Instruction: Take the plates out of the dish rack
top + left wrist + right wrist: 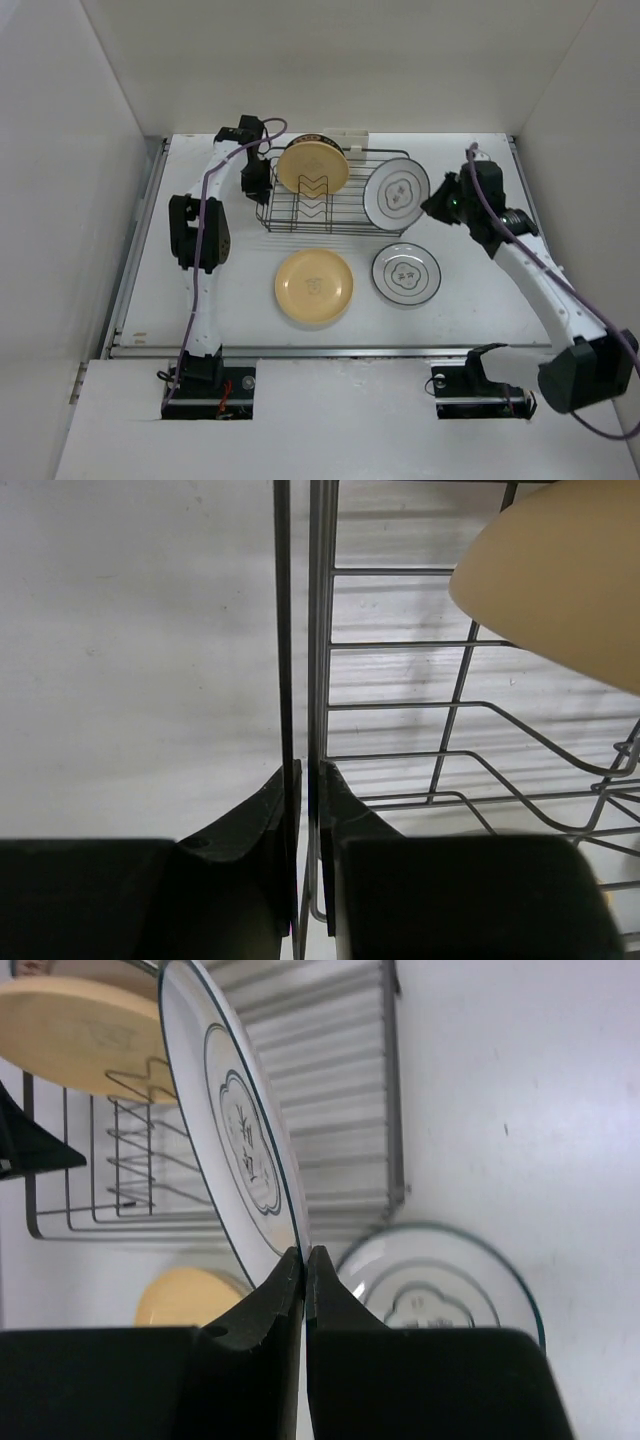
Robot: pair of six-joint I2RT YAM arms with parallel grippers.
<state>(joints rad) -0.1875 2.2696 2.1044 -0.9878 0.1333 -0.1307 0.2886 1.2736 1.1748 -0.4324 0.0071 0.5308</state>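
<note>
The right gripper is pinched tight on the rim of the white plate, which has a dark ring. This plate is at the 3 o'clock end of the rack. Seen from above, the plate lies at 9 o'clock from this gripper. It stands on its edge and leans a bit, so its face shows to the camera above. I cannot tell if its low edge touches the rack wires. The left gripper is at the 9 o'clock end of the rack. Its fingers are a little open around the thin wire rim there, so I think it does not hold the rack tight. A standing yellow plate is in the rack. Two more plates lie on the bench: a flat yellow plate and a flat white plate. The flat white plate is at 6 o'clock from the held one, and near it. The right arm is the nearer one. I think its next job is to bring the plate toward 6 o'clock, tip it flat and set it down there. It should tip slowly so the plate does not slip out.
</note>
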